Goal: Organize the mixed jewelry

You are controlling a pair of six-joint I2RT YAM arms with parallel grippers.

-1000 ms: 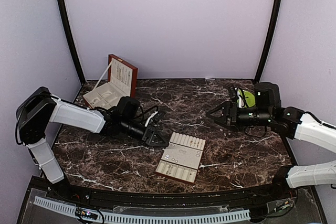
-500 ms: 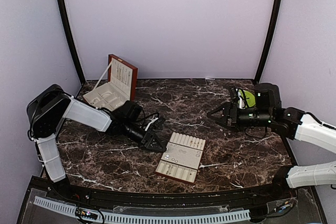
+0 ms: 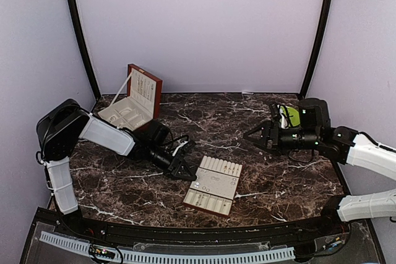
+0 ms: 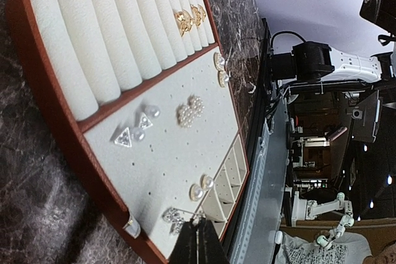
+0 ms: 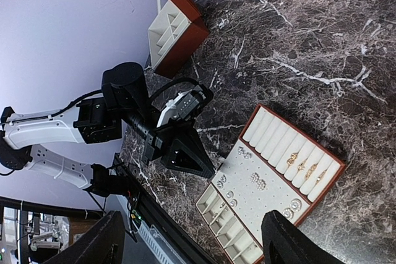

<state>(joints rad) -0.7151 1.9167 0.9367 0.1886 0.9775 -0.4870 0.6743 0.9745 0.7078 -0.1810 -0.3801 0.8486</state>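
Observation:
The cream slotted tray (image 3: pixel 213 191) lies at the table's middle front. In the left wrist view it carries the jewelry: gold rings (image 4: pixel 189 17) in the rolls, a pearl cluster (image 4: pixel 190 110), clear triangle studs (image 4: pixel 124 135), round studs (image 4: pixel 201 187) and a sparkly earring (image 4: pixel 172 216). My left gripper (image 3: pixel 185 171) is at the tray's left edge, shut (image 4: pixel 201 232), with the sparkly earring's thin post at its tips. My right gripper (image 3: pixel 252 135) is open and empty, above the table right of the tray (image 5: pixel 272 183); it sees the left gripper (image 5: pixel 185 156).
The red-brown wooden box (image 3: pixel 133 100) stands open at the back left, its lid upright; it also shows in the right wrist view (image 5: pixel 176 26). A green object (image 3: pixel 289 115) sits behind the right arm. Dark marble table (image 3: pixel 204 122) spans between the arms.
My left arm has lowered its gripper at the tray's left edge. The right gripper has barely moved.

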